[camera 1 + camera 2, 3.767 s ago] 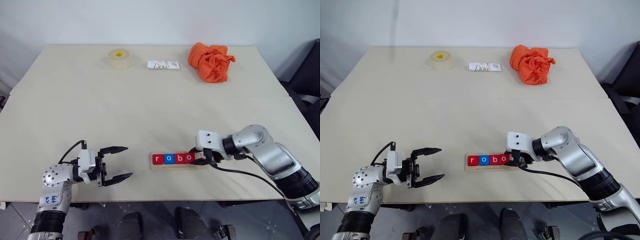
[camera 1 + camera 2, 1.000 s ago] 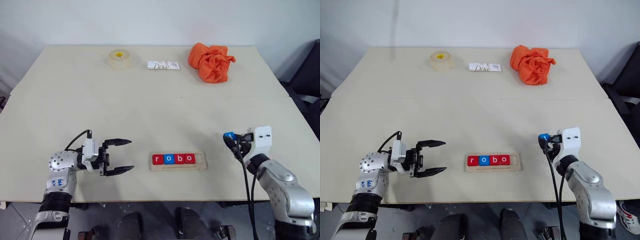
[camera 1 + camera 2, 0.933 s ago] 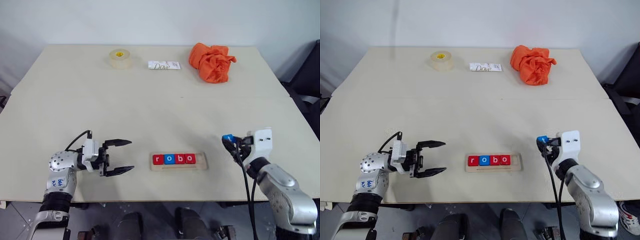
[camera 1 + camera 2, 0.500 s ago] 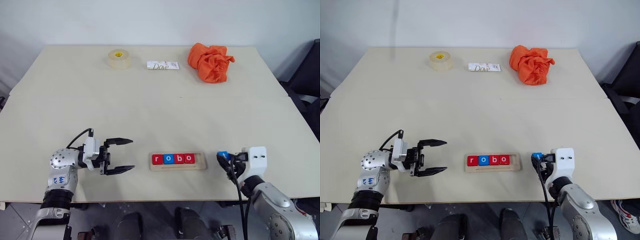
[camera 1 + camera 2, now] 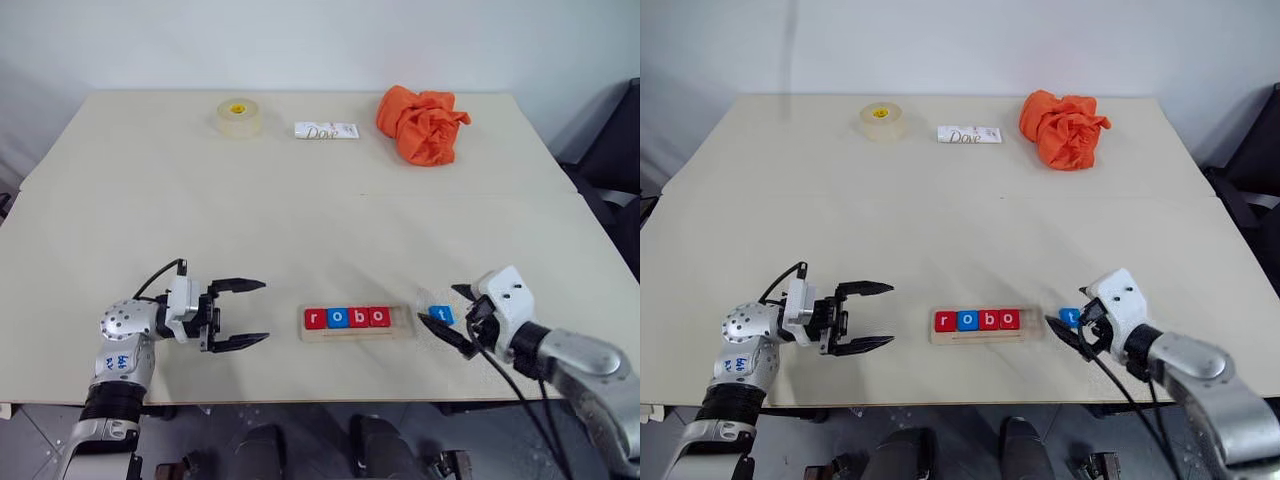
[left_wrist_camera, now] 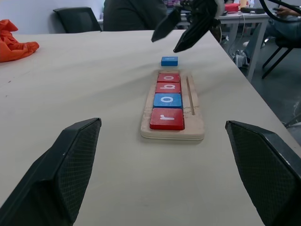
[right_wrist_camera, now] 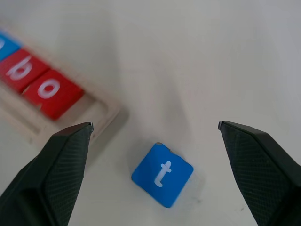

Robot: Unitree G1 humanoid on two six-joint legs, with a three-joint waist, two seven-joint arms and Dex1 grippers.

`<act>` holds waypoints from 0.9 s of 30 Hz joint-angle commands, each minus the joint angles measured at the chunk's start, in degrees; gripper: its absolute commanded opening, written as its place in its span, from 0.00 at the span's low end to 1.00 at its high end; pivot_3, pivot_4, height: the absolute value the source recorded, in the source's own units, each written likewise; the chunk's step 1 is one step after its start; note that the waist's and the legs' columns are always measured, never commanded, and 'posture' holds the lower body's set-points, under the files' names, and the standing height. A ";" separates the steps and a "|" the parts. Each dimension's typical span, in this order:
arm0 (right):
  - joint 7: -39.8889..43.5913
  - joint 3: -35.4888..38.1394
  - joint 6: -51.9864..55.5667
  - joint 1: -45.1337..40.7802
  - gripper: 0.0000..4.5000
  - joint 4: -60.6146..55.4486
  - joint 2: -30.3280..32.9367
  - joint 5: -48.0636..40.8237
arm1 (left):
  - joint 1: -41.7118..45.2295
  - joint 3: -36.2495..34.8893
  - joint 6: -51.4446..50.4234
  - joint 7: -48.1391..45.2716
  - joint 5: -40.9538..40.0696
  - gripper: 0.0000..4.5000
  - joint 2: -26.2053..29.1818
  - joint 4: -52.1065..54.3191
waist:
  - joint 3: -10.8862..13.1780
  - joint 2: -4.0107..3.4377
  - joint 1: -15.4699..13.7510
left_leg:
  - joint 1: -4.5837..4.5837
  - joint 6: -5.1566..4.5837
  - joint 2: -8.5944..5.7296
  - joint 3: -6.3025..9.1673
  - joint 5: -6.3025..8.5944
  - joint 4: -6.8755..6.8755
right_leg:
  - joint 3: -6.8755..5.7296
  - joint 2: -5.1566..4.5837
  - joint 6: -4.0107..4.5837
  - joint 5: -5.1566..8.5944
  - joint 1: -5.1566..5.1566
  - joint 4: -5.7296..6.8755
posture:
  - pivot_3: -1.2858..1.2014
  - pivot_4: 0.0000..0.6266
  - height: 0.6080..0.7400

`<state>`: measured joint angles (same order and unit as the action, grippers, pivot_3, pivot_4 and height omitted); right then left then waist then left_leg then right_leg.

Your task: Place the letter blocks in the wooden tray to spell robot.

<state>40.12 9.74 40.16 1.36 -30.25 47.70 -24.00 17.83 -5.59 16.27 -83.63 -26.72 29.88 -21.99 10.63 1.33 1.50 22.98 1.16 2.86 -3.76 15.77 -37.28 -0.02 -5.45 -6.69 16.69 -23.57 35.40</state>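
The blue t block [image 5: 441, 315] lies flat on the surface, just right of the tray [image 5: 357, 321] at lower centre, between the right gripper's [image 5: 447, 315] wide-open jaws and touching neither. Tray holds r, o, b, o. The left gripper [image 5: 246, 313] gapes empty, lower left.

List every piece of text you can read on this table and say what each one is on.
"r", "o", "b", "o": white letters on the four letter blocks lined up in the wooden tray.
"t": white letter on the blue block lying on the table just off the tray's right end.
"Dove": on the white bar at the far edge.
Tape roll: yellow core label, too small to read.
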 commanded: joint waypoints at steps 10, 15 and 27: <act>27.29 -12.83 -20.15 -12.94 0.99 20.53 12.46 8.22 | -7.38 -1.30 -1.15 4.05 -1.28 1.00 0.29 9.38 | 0.01 0.01 0.08 | 0.03 0.00 0.01 -0.02 0.00 -0.09 | 0.01 -0.01 -0.05 -0.03 -0.01 0.00 | 0.52 0.24 1.00; 30.73 -17.44 -24.15 -18.93 0.99 27.48 10.80 11.77 | -9.96 -2.11 -1.48 5.71 -1.45 1.00 0.73 11.87 | 0.01 0.01 0.05 | 0.01 0.00 0.02 -0.03 0.00 -0.10 | 0.02 -0.03 -0.04 -0.02 -0.02 0.03 | 0.52 0.24 1.00; 36.07 -21.43 -30.89 -25.88 0.47 38.94 8.86 17.11 | -13.05 -3.00 -1.43 8.31 -1.48 1.00 0.88 15.11 | 0.01 0.00 0.04 | -0.02 0.03 0.00 -0.05 0.02 -0.13 | 0.02 -0.11 -0.04 -0.02 0.02 0.04 | 0.52 0.24 1.00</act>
<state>75.92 -11.48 9.86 -24.05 7.54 56.68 -8.28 5.37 -7.97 14.73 -75.63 -27.06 30.27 -9.12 10.63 1.34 1.54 22.96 1.19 2.86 -3.80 15.79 -37.40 -0.01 -5.57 -6.72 16.67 -23.56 35.45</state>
